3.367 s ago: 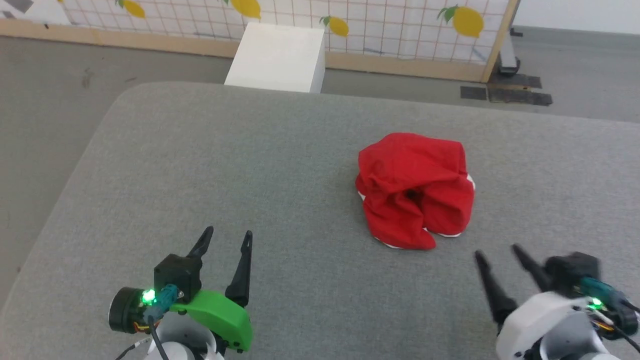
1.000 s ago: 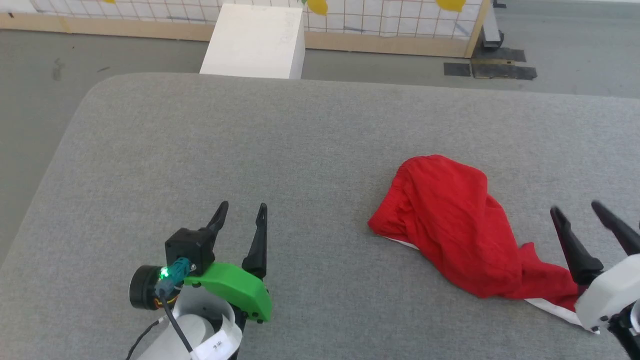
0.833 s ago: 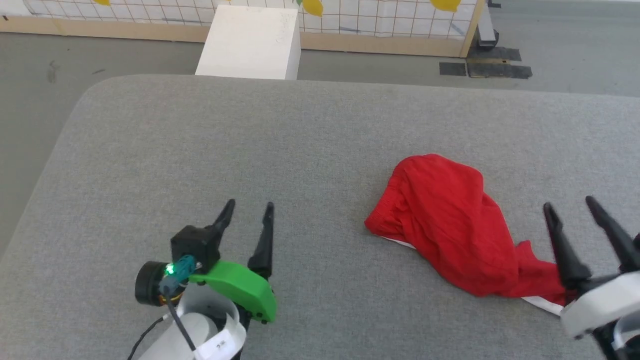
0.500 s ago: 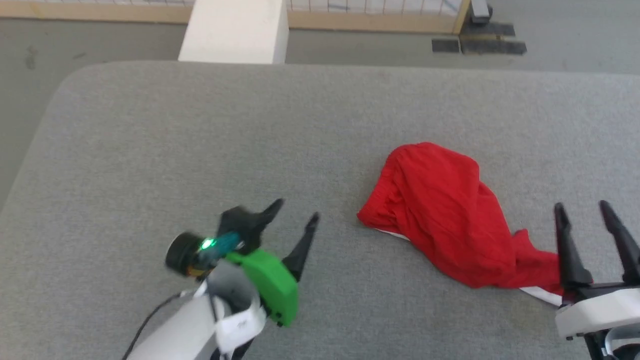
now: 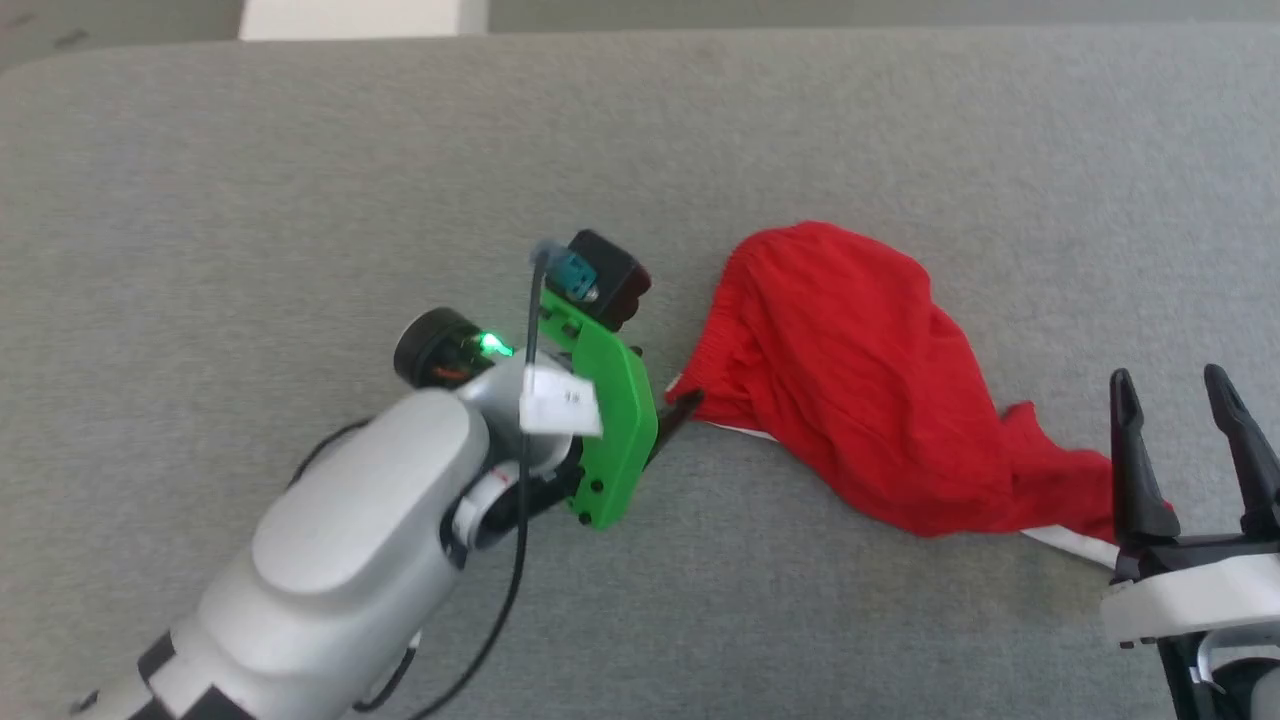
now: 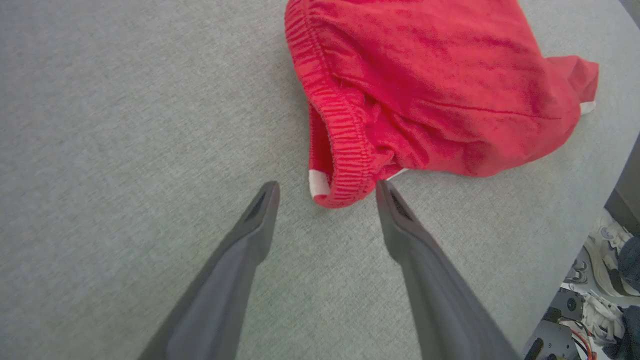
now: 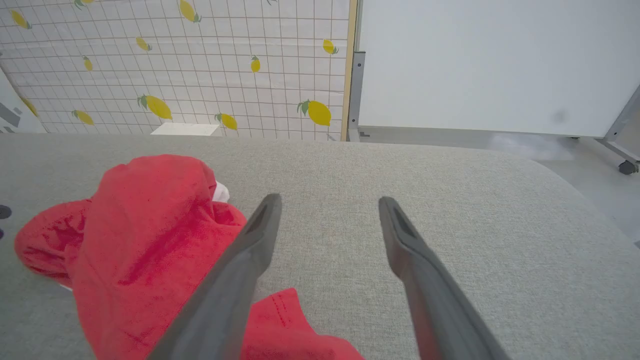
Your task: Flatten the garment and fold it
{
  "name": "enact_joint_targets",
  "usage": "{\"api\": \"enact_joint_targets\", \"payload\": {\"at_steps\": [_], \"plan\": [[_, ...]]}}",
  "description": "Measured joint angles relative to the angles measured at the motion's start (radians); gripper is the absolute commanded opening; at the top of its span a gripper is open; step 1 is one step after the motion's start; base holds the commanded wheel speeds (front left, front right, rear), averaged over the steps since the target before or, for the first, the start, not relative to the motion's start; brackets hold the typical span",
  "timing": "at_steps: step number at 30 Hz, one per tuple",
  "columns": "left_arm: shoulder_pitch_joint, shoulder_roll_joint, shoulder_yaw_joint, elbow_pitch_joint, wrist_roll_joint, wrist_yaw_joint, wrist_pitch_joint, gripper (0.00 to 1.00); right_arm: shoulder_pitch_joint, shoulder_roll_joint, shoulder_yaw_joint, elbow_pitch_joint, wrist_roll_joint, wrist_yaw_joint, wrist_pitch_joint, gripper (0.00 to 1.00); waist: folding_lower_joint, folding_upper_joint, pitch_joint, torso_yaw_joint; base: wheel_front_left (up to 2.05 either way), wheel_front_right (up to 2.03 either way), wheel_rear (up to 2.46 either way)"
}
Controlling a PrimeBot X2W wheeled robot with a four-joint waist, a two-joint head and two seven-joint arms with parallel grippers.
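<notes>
This looks like a robotics test space, not a home. A grey cloth-covered surface (image 7: 475, 210) stands on a bare grey floor (image 7: 590, 170). Behind it are a wooden-framed screen (image 7: 175, 65) of grid-and-lemon printed sheet and a plain white panel (image 7: 490, 65) whose metal frame rides on a castor (image 7: 626, 167). A white box (image 7: 186, 129) stands by the screen. A robot arm (image 5: 330, 540) carries a loose cable (image 5: 525, 480) and a green plastic bracket (image 5: 610, 420). Metal parts with bare wires (image 6: 570, 320) show below the surface's edge.

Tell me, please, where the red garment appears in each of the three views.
Head view: garment right of centre, trailing toward the lower right.
Left wrist view: garment at top, right of centre.
Right wrist view: garment at lower left.
Shared landmark: the grey table under it.
</notes>
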State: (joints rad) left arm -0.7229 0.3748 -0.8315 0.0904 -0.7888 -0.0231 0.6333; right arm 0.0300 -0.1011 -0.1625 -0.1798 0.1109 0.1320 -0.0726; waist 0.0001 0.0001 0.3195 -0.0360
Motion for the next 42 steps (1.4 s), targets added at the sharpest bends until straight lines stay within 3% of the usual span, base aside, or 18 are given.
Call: {"api": "enact_joint_targets", "payload": {"at_steps": [4,11,12,16,24,31,35,38,39,40,42], "plan": [[-0.042,-0.014,0.007,0.031,-0.051,-0.008,0.071,1.0,-0.014,0.013,0.003,0.007,-0.007,0.0,-0.015,1.0,0.0,0.0,0.035,-0.029,0.0,0.0,0.0],[-0.076,-0.01,-0.028,0.069,-0.019,-0.025,0.082,1.0,-0.023,0.023,0.001,0.024,-0.018,0.0,-0.034,1.0,0.0,0.0,0.082,-0.068,0.0,0.0,0.0],[-0.076,-0.01,-0.028,0.072,-0.019,-0.025,0.078,0.0,-0.026,0.023,-0.002,0.026,-0.021,0.0,-0.034,1.0,0.0,0.0,0.086,-0.071,0.0,0.0,0.0],[-0.057,-0.006,-0.021,0.072,-0.016,-0.027,0.033,0.0,-0.028,0.025,-0.009,0.038,-0.027,0.0,-0.034,1.0,0.0001,0.0,0.079,-0.071,0.0,0.0,0.0],[0.024,0.02,0.078,-0.014,-0.017,0.086,-0.085,0.0,-0.023,0.023,-0.006,0.047,-0.033,0.0,-0.005,1.0,0.0001,0.0,0.016,-0.033,0.0,0.0,0.0],[0.19,0.129,0.131,-0.131,-0.05,0.193,-0.099,0.0,0.008,0.022,-0.001,0.04,-0.032,0.0,0.032,1.0,-0.0001,-0.0001,-0.045,0.041,0.0,0.0,0.0],[0.292,0.183,0.132,-0.182,-0.058,0.23,-0.097,0.0,0.016,0.022,0.001,0.035,-0.031,0.0,0.049,1.0,-0.0001,-0.0001,-0.07,0.083,0.0,0.0,0.0],[0.344,0.194,0.124,-0.205,-0.062,0.248,-0.098,0.0,0.018,0.022,0.008,0.035,-0.031,0.0,0.064,1.0,-0.0001,-0.0001,-0.085,0.108,0.0,0.0,0.0],[0.356,0.194,0.119,-0.209,-0.062,0.251,-0.098,0.39,0.018,0.022,0.01,0.035,-0.031,0.0,0.066,1.0,-0.0001,-0.0001,-0.09,0.115,0.0,0.0,0.0],[0.363,0.194,0.118,-0.211,-0.062,0.255,-0.103,1.0,0.019,0.022,0.012,0.035,-0.031,0.0,0.069,1.0,-0.0001,-0.0001,-0.094,0.12,0.0,0.0,0.0],[0.37,0.19,0.12,-0.211,-0.057,0.267,-0.129,1.0,0.019,0.022,0.018,0.035,-0.031,0.0,0.074,1.0,-0.0001,-0.0001,-0.103,0.13,0.0,0.0,0.0]]}}
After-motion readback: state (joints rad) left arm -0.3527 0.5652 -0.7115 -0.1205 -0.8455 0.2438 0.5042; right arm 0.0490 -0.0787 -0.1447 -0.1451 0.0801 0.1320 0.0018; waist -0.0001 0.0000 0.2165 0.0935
